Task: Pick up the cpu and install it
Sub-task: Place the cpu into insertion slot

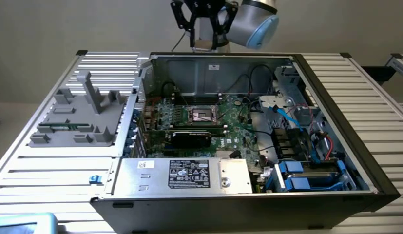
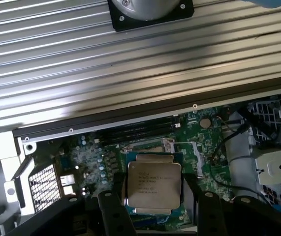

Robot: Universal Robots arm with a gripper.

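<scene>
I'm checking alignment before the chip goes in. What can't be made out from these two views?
- Wrist view: the cpu, clamped in the gripper, covers most of the socket behind it, so the contacts are hidden.
- Wrist view: the cpu's printing is too small to read.
- Exterior view: the top edge cuts off the arm above the wrist.

Open tower case [image 1: 220, 73] lying on its side on a slatted metal table [image 1: 364, 102], green motherboard [image 1: 237, 131] facing up with a black card [image 1: 191, 138] plugged in. Silver power supply [image 1: 182, 174] with a label at the near edge, blue drive caddies [image 1: 305, 178] beside it. Grey plastic holder [image 1: 81, 117] sits on the table at the exterior view's left, just beside the case
</scene>
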